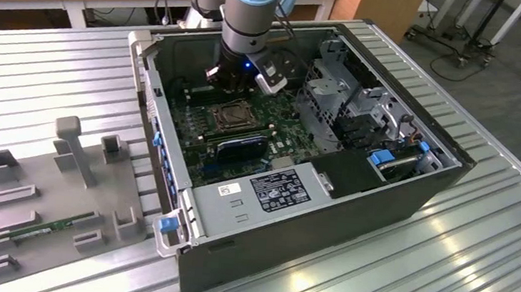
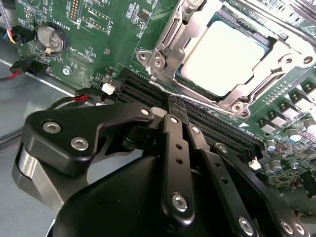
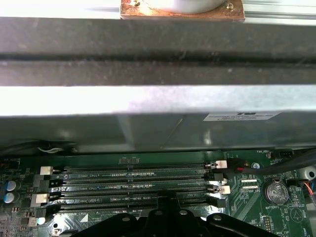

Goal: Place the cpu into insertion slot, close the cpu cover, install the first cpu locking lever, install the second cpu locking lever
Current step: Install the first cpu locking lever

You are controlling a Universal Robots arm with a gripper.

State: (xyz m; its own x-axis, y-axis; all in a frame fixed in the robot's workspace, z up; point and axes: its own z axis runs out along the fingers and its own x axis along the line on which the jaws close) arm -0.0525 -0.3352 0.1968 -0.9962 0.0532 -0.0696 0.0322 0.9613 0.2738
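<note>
Looking at your black 2-finger gripper [image 2: 172,104], you find its fingers pressed together with nothing between them. The tips point down over the long black memory slots [image 2: 212,129] on the green circuit board [image 2: 98,44]; you cannot tell whether they touch the slots. Just beside the tips, the flat square silvery-tan cpu [image 2: 224,57] lies seated. The thin silvery metal cpu cover [image 2: 165,42] lies down as a frame around it. In the exterior view the gripper [image 1: 220,85] stands inside the open black computer case [image 1: 261,246], near the small square silver-rimmed insertion slot [image 1: 229,116]. A grey plastic fixture tray [image 1: 46,193] lies well apart, on the exterior view's left.
</note>
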